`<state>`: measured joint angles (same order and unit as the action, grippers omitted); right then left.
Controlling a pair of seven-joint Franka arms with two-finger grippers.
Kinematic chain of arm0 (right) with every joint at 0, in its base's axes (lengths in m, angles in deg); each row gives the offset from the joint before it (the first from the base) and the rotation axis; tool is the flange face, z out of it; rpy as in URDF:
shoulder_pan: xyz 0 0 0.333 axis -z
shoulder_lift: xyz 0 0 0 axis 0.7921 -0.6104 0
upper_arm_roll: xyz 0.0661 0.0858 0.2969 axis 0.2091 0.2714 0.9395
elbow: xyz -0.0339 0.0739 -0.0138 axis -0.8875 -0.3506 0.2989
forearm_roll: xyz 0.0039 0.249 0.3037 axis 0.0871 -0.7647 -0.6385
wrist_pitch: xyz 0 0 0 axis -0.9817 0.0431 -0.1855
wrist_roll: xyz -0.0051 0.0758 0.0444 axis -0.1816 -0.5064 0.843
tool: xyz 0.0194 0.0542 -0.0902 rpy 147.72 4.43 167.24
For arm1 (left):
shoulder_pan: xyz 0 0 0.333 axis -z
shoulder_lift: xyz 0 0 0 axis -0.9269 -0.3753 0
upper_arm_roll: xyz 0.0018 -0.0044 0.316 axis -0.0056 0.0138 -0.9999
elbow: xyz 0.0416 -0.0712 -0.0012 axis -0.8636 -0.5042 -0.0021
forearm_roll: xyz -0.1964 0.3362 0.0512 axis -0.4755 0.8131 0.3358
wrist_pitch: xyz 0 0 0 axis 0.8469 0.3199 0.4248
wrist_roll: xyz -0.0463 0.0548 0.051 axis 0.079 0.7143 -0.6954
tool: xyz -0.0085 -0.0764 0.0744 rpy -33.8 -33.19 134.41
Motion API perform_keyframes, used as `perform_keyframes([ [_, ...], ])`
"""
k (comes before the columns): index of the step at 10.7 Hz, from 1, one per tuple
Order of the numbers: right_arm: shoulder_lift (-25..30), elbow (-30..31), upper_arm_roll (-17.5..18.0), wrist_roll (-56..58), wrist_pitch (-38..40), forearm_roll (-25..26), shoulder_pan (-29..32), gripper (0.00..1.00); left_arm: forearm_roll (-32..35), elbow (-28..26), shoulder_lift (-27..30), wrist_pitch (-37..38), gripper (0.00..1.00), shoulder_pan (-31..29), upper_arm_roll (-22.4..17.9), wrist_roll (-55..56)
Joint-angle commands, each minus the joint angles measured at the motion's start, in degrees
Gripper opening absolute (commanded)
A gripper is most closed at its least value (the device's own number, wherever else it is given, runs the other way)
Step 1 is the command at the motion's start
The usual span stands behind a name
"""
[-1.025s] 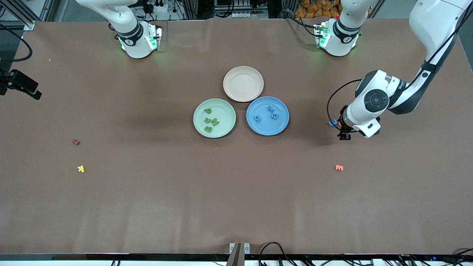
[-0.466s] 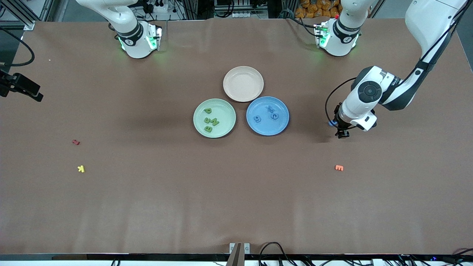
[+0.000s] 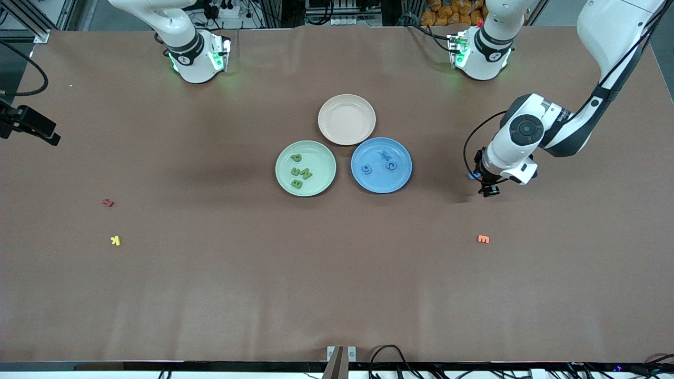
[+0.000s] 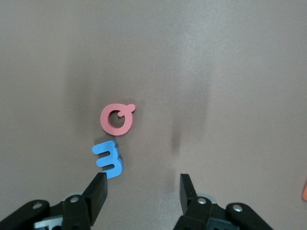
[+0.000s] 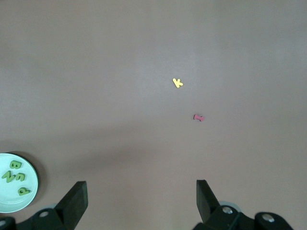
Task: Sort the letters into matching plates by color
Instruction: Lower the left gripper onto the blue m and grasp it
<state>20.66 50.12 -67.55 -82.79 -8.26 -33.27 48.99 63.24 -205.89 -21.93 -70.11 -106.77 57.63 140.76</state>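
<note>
A brown table (image 3: 337, 273) carries the plates. The left gripper (image 4: 142, 191) hovers part-open and empty over a flat blue letter (image 4: 109, 159); the right gripper (image 5: 141, 196) waits fully spread, empty.

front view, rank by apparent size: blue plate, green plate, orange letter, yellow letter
1. blue plate and green plate: look equal, so no ranking between them.
2. orange letter and yellow letter: both tiny and too alike to rank.

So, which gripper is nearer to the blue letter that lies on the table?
Left. The left gripper hangs open just over the blue letter, beside the pink letter. The right gripper waits open high over the right arm's end of the table.
</note>
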Motion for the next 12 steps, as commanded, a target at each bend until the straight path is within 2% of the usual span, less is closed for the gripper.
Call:
perform_keyframes([
  [1, -3.6, -4.68, -1.26, -0.12, 0.77, 0.51, -0.3, 1.0, 1.84, -1.39, 1.16, -1.1, 0.69, -0.21, 0.52, 3.9],
  [5, -4.66, -5.83, -1.7, -0.12, 0.95, 0.16, -0.83, 1.0, 2.27, -3.58, 0.46, -4.25, 0.69, -0.12, 0.35, 7.07],
  [9, -4.66, -6.63, -1.44, -0.03, 0.33, -0.37, -0.04, 1.0, 10.96, -5.69, -1.29, -4.88, 0.69, -0.2, 0.35, 15.86],
  [12, -4.66, -6.8, -1.35, 0.15, 0.42, -0.02, -0.47, 1.0, 12.74, -7.36, -1.3, -4.97, 0.68, -0.47, 0.26, 16.04],
])
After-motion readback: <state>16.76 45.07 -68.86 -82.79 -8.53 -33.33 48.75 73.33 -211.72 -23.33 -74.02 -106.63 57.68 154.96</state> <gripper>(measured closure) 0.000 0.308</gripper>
